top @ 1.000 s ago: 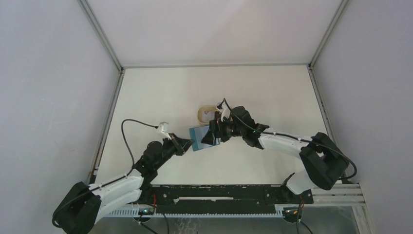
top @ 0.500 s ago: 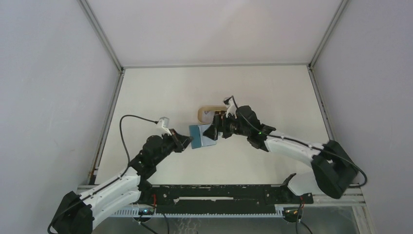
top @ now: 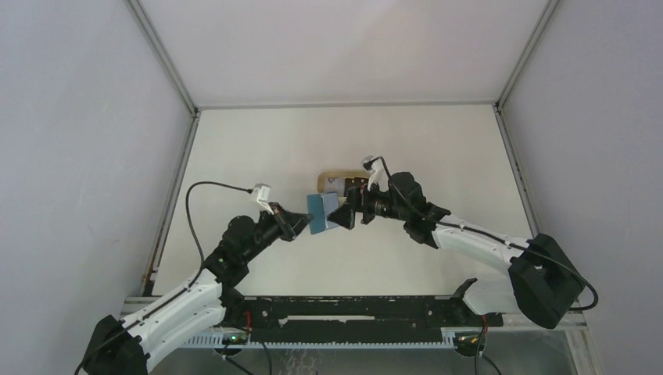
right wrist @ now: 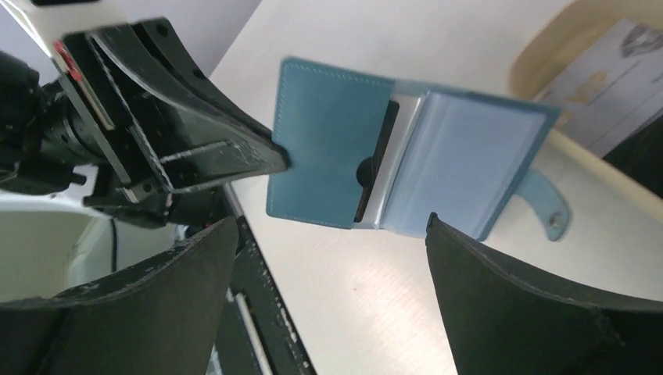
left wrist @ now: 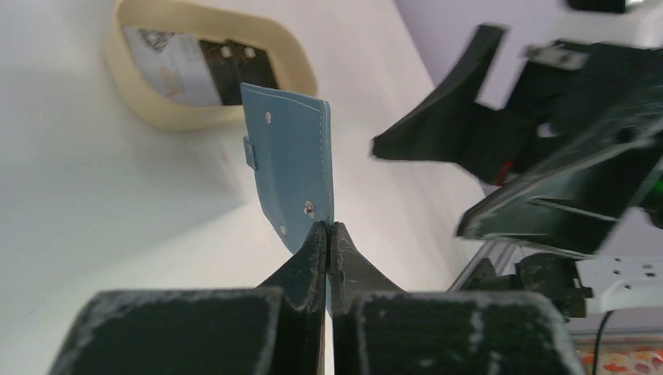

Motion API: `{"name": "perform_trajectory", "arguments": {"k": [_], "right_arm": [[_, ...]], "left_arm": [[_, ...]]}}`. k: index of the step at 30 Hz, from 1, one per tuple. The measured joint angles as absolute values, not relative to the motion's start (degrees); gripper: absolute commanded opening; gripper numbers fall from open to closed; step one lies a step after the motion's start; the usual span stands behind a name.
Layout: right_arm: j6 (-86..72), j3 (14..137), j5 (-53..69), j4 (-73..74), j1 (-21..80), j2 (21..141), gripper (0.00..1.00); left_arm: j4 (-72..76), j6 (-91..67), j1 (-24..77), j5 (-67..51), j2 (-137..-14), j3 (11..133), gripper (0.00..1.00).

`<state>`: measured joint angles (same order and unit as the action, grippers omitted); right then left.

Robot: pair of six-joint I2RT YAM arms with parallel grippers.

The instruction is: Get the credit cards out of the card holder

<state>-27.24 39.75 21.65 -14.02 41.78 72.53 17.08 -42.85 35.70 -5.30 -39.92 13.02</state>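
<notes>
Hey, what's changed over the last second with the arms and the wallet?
The left gripper, still shut on the card holder, carried it slightly toward the tray. The right gripper rose slightly, wide open. The tray and its cards stayed put.

Teal card holder [right wrist: 328, 148] open, aloft; black card [right wrist: 381, 144] inside
</notes>
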Motion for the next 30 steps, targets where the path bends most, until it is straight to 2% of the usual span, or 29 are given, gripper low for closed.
{"name": "perform_trajectory", "arguments": {"k": [9, 30], "right_arm": [[-32.4, 37.5, 35.7, -24.8, 38.1, 76.2, 0.95], [-36.0, 37.5, 42.9, -29.8, 36.9, 75.9, 0.87]], "left_arm": [[25.4, -43.2, 35.7, -12.6, -39.3, 13.0, 0.00], [37.2, -46.2, 35.6, -18.5, -42.7, 13.0, 0.00]]}}
